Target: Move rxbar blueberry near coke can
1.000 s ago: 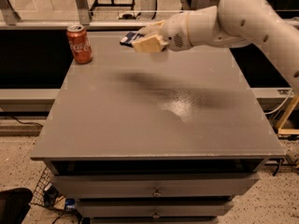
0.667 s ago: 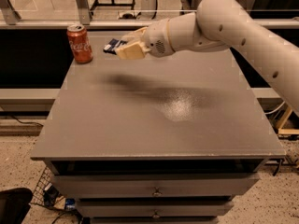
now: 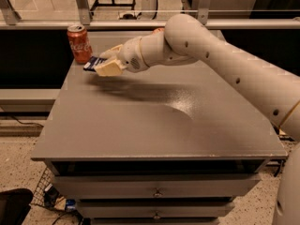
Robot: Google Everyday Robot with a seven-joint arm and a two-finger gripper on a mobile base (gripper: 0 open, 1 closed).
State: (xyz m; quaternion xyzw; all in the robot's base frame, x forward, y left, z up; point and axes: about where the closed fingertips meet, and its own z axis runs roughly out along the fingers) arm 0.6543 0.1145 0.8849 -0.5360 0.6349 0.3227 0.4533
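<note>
Presently: pincer (image 3: 104, 63) pinching rxbar blueberry (image 3: 92, 63) above worktop (image 3: 140, 130), just right of coke can (image 3: 79, 44). Risk: any leftward overshoot knocks the can over.

Standing on the table (image 3: 154, 130) is the coke can (image 3: 79, 43), back-left corner. Gripper (image 3: 104, 64) hangs just right of the can, clamped on the rxbar blueberry (image 3: 93, 63); the bar's tip is close to the can, not touching afaict. The arm (image 3: 211, 50) blocks the can's right side. Front of the can = wide open tabletop. A rail (image 3: 140, 25) runs behind the can.
</note>
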